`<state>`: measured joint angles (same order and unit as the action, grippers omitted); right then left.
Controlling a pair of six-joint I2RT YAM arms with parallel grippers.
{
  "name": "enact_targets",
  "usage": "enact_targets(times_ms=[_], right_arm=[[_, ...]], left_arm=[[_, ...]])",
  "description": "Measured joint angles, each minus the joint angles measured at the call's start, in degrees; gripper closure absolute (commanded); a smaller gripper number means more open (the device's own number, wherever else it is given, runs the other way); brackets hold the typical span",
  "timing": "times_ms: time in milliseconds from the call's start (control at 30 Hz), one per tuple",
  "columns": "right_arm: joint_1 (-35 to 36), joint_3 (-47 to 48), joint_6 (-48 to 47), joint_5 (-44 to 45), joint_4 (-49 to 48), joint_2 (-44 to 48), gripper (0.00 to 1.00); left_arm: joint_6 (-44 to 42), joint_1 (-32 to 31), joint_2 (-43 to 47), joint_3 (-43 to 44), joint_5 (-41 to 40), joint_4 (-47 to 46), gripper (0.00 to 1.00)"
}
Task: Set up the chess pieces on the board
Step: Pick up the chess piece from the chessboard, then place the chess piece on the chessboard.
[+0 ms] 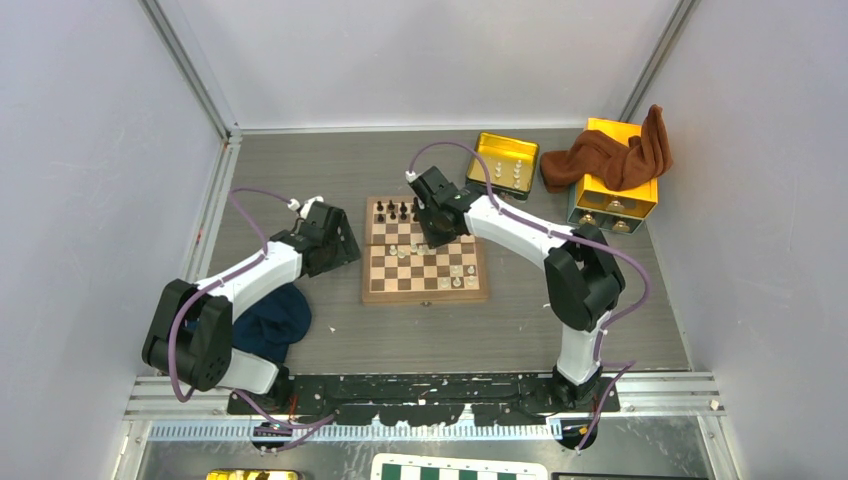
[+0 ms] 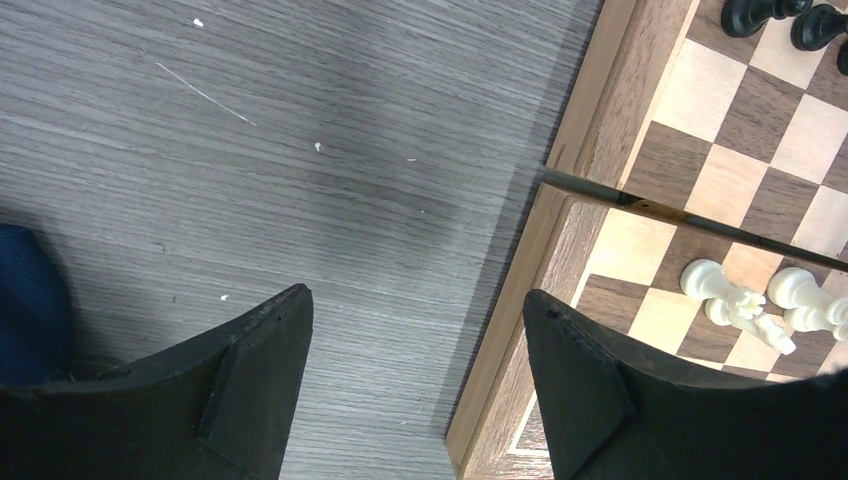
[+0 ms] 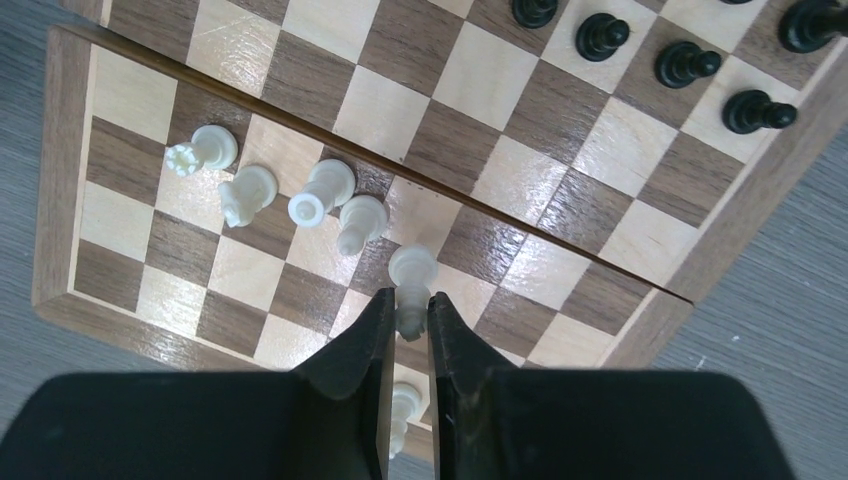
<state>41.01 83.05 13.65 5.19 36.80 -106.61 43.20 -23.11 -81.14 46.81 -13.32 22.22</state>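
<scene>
The wooden board (image 1: 425,296) lies mid-table. Dark chess pieces (image 1: 395,210) stand along its far rows and show in the right wrist view as black pawns (image 3: 685,62). My right gripper (image 3: 410,297) is over the board's near half, shut on a cream-white piece (image 3: 412,268). Several more white pieces (image 3: 320,190) cluster just to its left, and another white piece (image 3: 402,405) sits below the fingers. My left gripper (image 2: 415,295) hangs open and holds nothing. It is over the table just left of the board, near white pieces (image 2: 720,290).
A yellow tin tray (image 1: 502,160) holding white pieces stands at the back right. Beside it is a yellow box (image 1: 615,190) with a brown cloth (image 1: 610,160) draped on it. A dark blue cloth (image 1: 270,320) lies by the left arm. A green-and-white board (image 1: 460,468) shows at the bottom edge.
</scene>
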Motion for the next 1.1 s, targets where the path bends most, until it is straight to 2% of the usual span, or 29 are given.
enact_targets(times_ms=[633, 1100], right_arm=[[0.0, -0.94, 0.02, 4.2, 4.7, 10.12, 0.97], [1.42, -2.05, 1.22, 3.17, 6.56, 11.5, 0.97]], left_arm=[[0.07, 0.0, 0.02, 0.0, 0.5, -1.81, 0.22], [0.11, 0.0, 0.02, 0.0, 0.94, -2.27, 0.22]])
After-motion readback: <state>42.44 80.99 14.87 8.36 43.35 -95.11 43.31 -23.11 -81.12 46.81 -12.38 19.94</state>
